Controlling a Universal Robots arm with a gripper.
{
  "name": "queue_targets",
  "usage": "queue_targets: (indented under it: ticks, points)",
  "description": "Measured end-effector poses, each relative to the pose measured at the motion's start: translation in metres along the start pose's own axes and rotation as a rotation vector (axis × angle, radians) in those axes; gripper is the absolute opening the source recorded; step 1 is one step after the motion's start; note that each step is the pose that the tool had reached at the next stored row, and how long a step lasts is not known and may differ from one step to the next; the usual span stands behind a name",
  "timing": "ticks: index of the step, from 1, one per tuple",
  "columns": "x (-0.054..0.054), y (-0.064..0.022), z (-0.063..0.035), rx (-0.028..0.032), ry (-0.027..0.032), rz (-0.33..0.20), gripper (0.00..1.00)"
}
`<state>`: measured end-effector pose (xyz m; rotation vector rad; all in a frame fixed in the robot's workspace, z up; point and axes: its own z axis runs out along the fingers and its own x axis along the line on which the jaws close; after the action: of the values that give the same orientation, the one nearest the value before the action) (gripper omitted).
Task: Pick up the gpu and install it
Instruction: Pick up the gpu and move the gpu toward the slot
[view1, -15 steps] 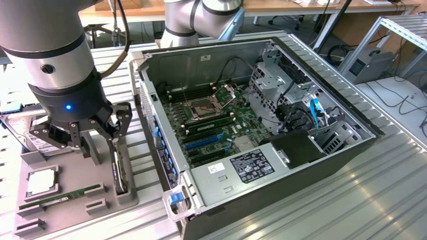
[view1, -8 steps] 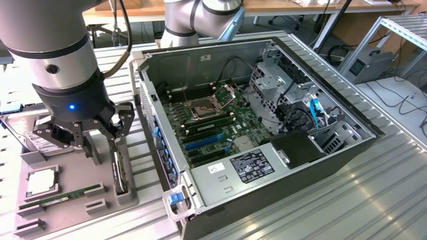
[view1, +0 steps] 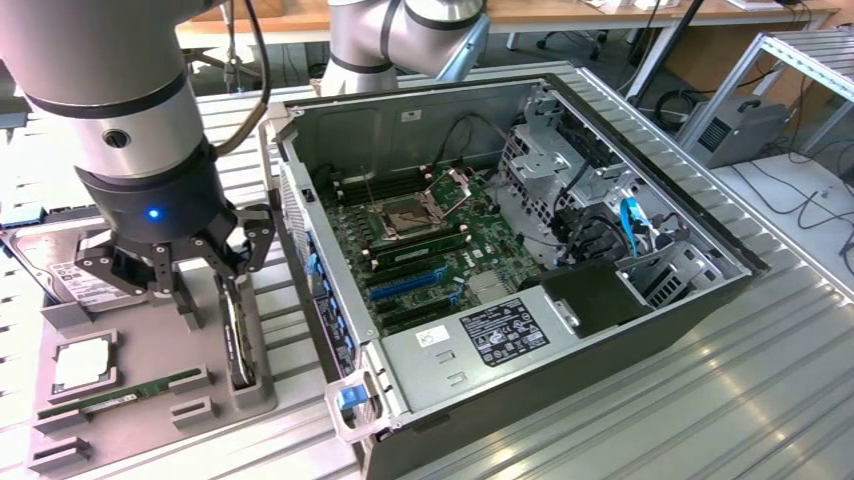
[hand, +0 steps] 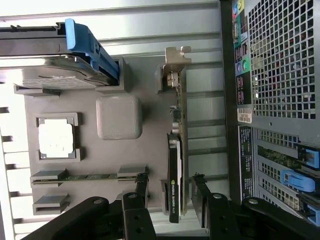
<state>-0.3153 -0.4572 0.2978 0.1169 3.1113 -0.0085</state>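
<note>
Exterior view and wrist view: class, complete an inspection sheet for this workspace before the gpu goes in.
Surface: grey tray on a slatted metal table.
Job's things: gpu upright on edge in its tray slot; open computer case beside the tray.
Clutter: hard drive, CPU, RAM stick on the tray.
Grippers: gripper open, fingers either side of the gpu, not gripping.
Cables: blue cables inside the case.
Surroundings: desks and floor cables behind.

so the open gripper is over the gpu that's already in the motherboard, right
No: the gpu stands on edge in the grey tray beside the case, not in the motherboard; the wrist view shows it. The open gripper is over it.
</note>
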Motion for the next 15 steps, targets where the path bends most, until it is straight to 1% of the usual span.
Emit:
queue_targets:
  ticks: [7, 15]
  points:
    - [-0.0024, 0.0029, 0.0019, -0.0001, -0.0001, 0.000, 0.48]
    - [-0.0023, 0.0068, 0.0030, 0.0000, 0.0000, 0.000, 0.48]
